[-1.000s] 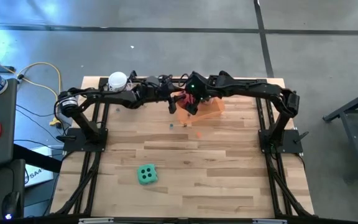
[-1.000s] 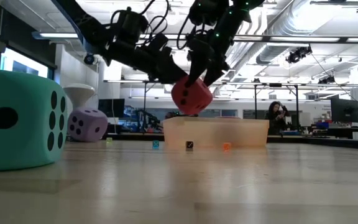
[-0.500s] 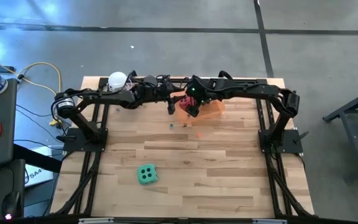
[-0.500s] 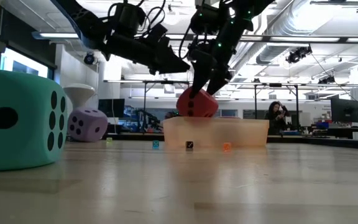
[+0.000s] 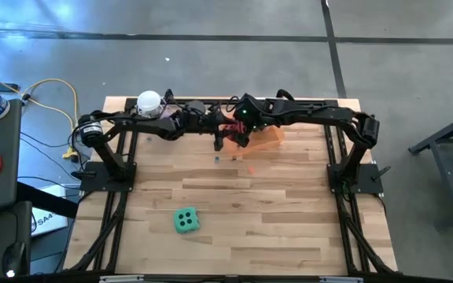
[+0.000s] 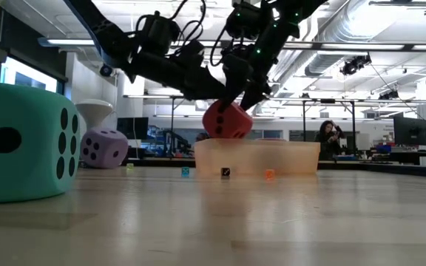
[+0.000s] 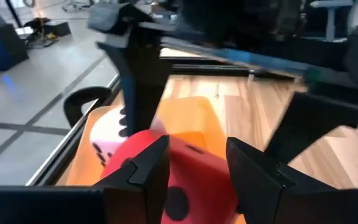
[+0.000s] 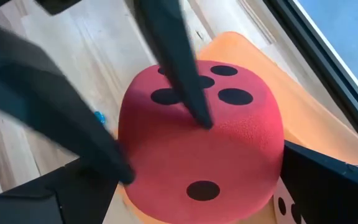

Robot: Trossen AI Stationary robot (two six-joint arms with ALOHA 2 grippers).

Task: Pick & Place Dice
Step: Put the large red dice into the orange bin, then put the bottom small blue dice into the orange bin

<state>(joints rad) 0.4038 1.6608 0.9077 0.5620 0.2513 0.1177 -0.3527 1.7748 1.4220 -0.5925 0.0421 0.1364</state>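
Note:
The red die (image 6: 226, 120) hangs just above the near rim of the orange tray (image 6: 257, 157) at the table's far middle. My right gripper (image 5: 240, 132) is wide open around it from above. My left gripper (image 7: 197, 168) reaches in from the table's left, open, its fingers at the die's upper left. The pink die (image 7: 104, 146) lies inside the tray. The purple die (image 6: 103, 148) sits on the table at far left. The green-teal die (image 5: 185, 221) rests on the near part of the table. My right gripper holds the red die by two opposite sides (image 8: 278, 155), pinched between its fingers, which come from above, slanting down. The die is lifted clear, tilted, over the tray's rim. My left gripper has one fingertip (image 8: 201, 118) on the die's several-pip face and the other finger (image 8: 98, 143) along its side. Whether they pinch it cannot be told.
A cup with a white round top (image 5: 149, 102) stands at the table's far left, beside the left arm. Tiny coloured cubes (image 6: 225, 172) lie on the wood just in front of the tray. Bare wood (image 5: 274, 212) spreads over the middle and the near right.
My right gripper has sunk a little toward the tray, and the red die has turned slightly in its hold. My left gripper drew back toward the table's left and up, then came in again to the die's upper left.

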